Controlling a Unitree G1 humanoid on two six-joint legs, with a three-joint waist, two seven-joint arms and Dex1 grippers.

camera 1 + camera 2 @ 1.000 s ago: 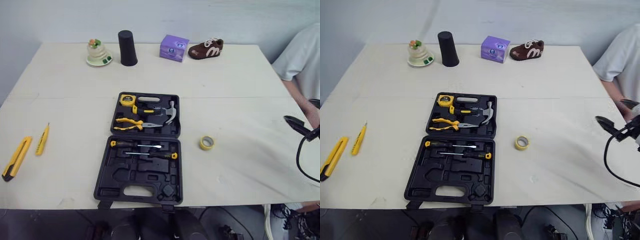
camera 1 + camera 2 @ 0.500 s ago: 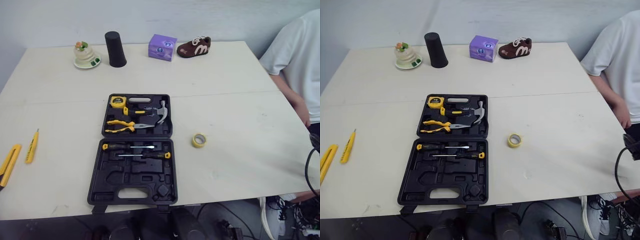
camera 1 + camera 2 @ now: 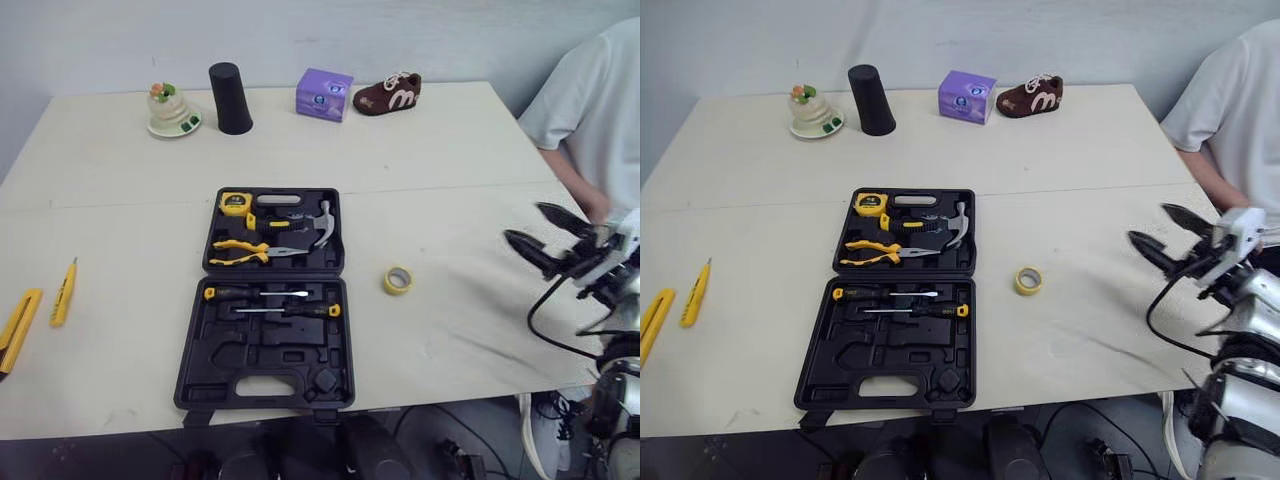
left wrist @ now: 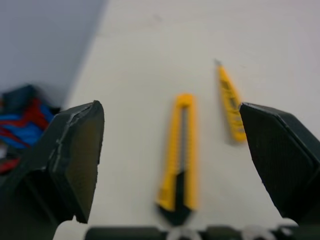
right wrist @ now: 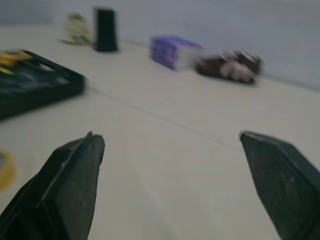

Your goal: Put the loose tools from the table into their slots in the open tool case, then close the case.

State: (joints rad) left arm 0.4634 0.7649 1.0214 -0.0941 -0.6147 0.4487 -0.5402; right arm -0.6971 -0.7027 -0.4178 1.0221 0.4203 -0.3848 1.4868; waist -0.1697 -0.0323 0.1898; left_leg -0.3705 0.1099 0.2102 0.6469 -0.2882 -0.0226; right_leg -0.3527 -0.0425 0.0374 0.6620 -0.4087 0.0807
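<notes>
**Head views.** The open tool case [image 3: 265, 295] lies flat in the middle of the table [image 3: 450, 150]. Its far half holds a tape measure, a hammer and pliers. Its near half holds two screwdrivers above several empty moulded slots. A yellow tape roll [image 3: 398, 280] sits just to the right of the case. A yellow utility knife [image 3: 15, 330] and a slim yellow tool [image 3: 64, 292] lie well to its left. The right gripper [image 3: 525, 222] hangs above the table further right of the case than the roll, its fingers spread and holding nothing. It appears aimed at bare table. A person [image 3: 600, 110] sits beyond it.

**Left wrist view.** The left gripper [image 4: 169, 115] is spread wide and empty, with the utility knife framed between its fingers and the slim tool alongside. This suggests a line-up for a pick on the case's left side.

**Right wrist view.** The right fingers are wide apart and grip nothing. A corner of the case and the edge of the roll show, with a purple box [image 5: 175, 50] and a brown shoe [image 5: 227, 67] beyond the case.
</notes>
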